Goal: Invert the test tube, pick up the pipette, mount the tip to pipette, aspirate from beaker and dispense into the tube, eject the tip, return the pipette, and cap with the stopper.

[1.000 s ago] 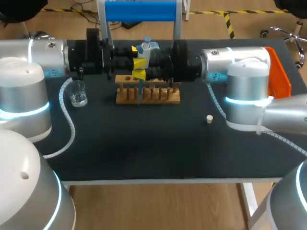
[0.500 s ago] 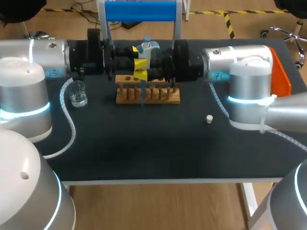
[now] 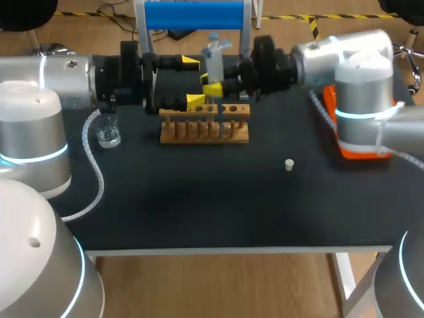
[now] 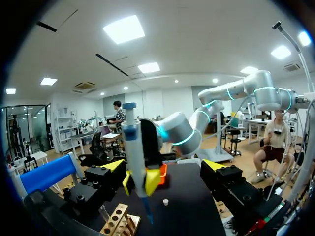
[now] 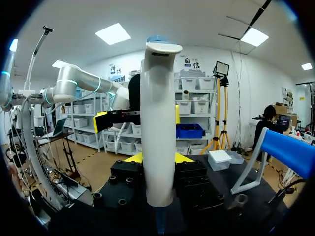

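Note:
A white pipette (image 3: 214, 58) with a blue tip stands upright over the wooden tube rack (image 3: 205, 127). My right gripper (image 3: 215, 81) is shut on its body, and the tip points down at the rack's right half. In the right wrist view the pipette (image 5: 158, 128) fills the space between my right gripper's (image 5: 157, 160) fingers. My left gripper (image 3: 192, 82) is just left of the pipette, open wide and holding nothing. In the left wrist view the pipette (image 4: 134, 157) stands ahead of my open left gripper (image 4: 165, 167), apart from both fingers. The white stopper (image 3: 289, 164) lies on the mat.
A glass beaker (image 3: 107, 130) with liquid stands at the left, under my left arm. An orange bin (image 3: 361, 149) sits at the right under my right arm. A blue-topped stand (image 3: 195, 14) rises behind the rack. The rack (image 4: 118, 223) lies below my left gripper.
My left gripper has opened wide and let go near the pipette. My right arm has carried the pipette up and to the right along the rack.

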You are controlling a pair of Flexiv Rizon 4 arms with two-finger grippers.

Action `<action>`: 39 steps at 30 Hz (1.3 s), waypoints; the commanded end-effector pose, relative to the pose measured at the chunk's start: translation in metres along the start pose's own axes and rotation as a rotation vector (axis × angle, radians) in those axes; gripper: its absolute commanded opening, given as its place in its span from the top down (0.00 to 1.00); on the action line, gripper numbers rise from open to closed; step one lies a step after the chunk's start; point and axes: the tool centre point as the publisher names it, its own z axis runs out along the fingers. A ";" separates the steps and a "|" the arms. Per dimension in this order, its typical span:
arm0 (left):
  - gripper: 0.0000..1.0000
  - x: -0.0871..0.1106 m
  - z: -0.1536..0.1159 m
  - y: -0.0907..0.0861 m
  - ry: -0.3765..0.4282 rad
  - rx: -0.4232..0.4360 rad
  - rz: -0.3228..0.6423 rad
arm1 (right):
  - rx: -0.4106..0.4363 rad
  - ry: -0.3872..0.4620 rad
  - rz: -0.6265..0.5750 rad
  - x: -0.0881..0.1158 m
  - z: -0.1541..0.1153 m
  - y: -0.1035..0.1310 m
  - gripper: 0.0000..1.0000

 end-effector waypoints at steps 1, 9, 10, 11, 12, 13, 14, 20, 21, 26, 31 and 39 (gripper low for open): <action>0.00 0.001 0.000 0.000 -0.004 0.001 0.001 | 0.030 0.058 0.017 -0.017 -0.043 0.000 1.00; 0.00 0.001 0.000 0.000 -0.004 0.001 0.001 | 0.004 0.042 0.029 -0.039 -0.111 0.001 1.00; 0.00 0.001 0.000 0.000 -0.004 0.001 0.001 | 0.010 0.054 0.022 -0.040 -0.118 0.002 1.00; 0.00 0.001 0.000 0.000 -0.004 0.001 0.001 | 0.007 0.049 0.022 -0.041 -0.126 0.003 1.00; 0.00 0.001 0.000 0.000 -0.004 0.001 0.001 | 0.005 0.049 0.018 -0.042 -0.133 0.004 1.00; 0.00 0.001 0.000 0.000 -0.004 0.001 0.001 | 0.010 0.061 0.011 -0.043 -0.140 0.005 1.00; 0.00 0.001 0.000 0.000 -0.004 0.001 0.001 | -0.007 0.043 0.021 -0.046 -0.151 0.005 1.00; 0.00 0.001 0.000 0.000 -0.004 0.001 0.001 | -0.037 0.073 0.041 -0.061 -0.192 0.002 1.00; 0.00 0.001 0.000 0.000 -0.004 0.001 0.001 | -0.042 0.072 0.049 -0.065 -0.198 0.001 1.00; 0.00 0.001 0.000 0.000 -0.004 0.001 0.001 | -0.001 0.043 0.021 -0.072 -0.228 0.000 1.00; 0.00 0.001 0.000 0.000 -0.004 0.001 0.001 | -0.002 0.016 0.006 -0.069 -0.253 0.005 1.00; 0.00 0.001 0.000 0.000 -0.004 0.001 0.001 | -0.014 0.004 -0.016 -0.063 -0.287 0.012 1.00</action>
